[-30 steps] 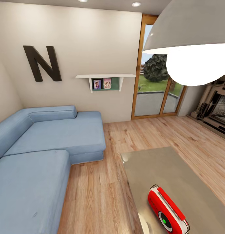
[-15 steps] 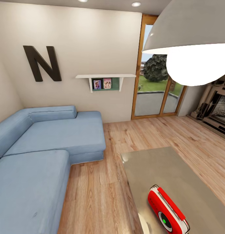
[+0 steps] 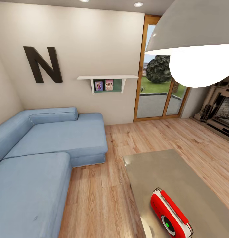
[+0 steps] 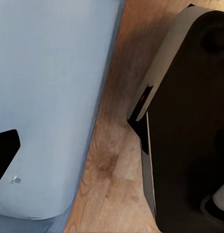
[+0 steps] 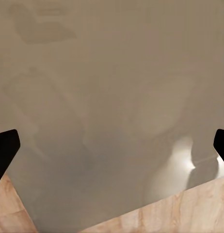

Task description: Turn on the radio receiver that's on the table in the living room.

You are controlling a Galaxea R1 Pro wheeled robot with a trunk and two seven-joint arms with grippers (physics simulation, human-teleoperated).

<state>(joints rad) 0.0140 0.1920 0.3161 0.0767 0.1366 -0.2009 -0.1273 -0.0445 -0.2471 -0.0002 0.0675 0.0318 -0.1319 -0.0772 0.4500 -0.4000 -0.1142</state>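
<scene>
Head view: radio receiver (image 3: 170, 216) upright on the table (image 3: 167, 172); right claw (image 5: 112, 145) spread, left claw's state unclear.

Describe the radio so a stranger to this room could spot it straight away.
Start at the big blue sofa and look across the strip of wood floor to the low grey-beige table. The radio lies near the table's near end. It is the lone thing on that top: small, bright red, white-trimmed, with a round dial that has a green centre.
</scene>
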